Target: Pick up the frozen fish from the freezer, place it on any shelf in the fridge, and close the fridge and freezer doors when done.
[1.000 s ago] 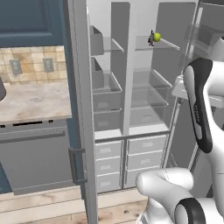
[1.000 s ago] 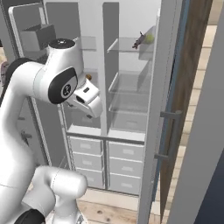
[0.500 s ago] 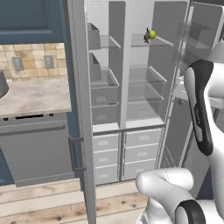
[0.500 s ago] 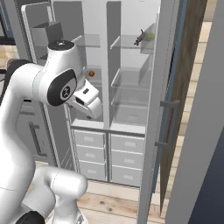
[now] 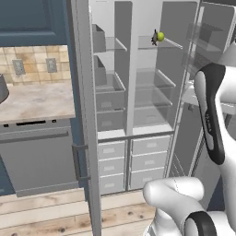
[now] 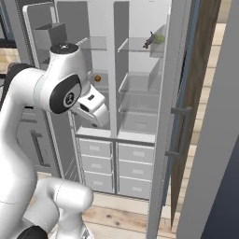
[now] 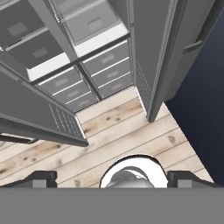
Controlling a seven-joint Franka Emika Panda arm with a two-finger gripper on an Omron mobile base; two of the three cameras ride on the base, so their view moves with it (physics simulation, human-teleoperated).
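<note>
jaws: you've got the gripper [image 7: 112,180] spread wide with nothing between the tips, pointing down at the wood floor [image 7: 131,135] in the hand view.
arm: your white arm [image 6: 56,93] stands in front of the unit, hand near the middle shelves in the right base view.
doors: both the fridge and freezer doors are swung open, one [image 5: 85,115] near you at the left in the left base view, the other [image 6: 170,116] at the right in the right base view.
drawers: white drawers [image 5: 131,161] sit along the bottom of both halves.
shelf: the top glass shelf [image 5: 161,44] carries the goods.
the frozen fish: small dark shape [image 5: 154,36] up on that shelf, just beside a yellow-green ball [image 5: 160,36]; looks like they're touching, but it's too tiny to tell.
tabletop: beige tabletop [image 5: 34,99] off to the left of the open unit.
</note>
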